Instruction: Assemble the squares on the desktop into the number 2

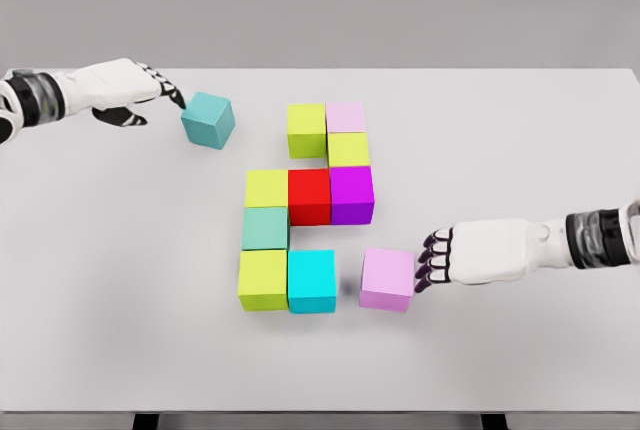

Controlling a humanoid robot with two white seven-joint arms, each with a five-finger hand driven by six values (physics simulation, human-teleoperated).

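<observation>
Colored cubes form a partial figure mid-table: a yellow-green cube (306, 130) and a pale pink cube (346, 117) on top, a yellow cube (348, 149) below, then a yellow-green cube (266, 188), a red cube (309, 196) and a purple cube (351, 193) in a row. Under these sit a sea-green cube (265, 228), a yellow-green cube (262, 279) and a cyan cube (311, 280). A lilac cube (386, 278) lies just right of the cyan one; my right hand (436, 260) touches its right side with curled fingers. My left hand (165, 88) touches a loose teal cube (208, 119) at the upper left.
The white table (520, 150) has its front edge near the bottom of the view. Bare surface lies right of the figure and along the front.
</observation>
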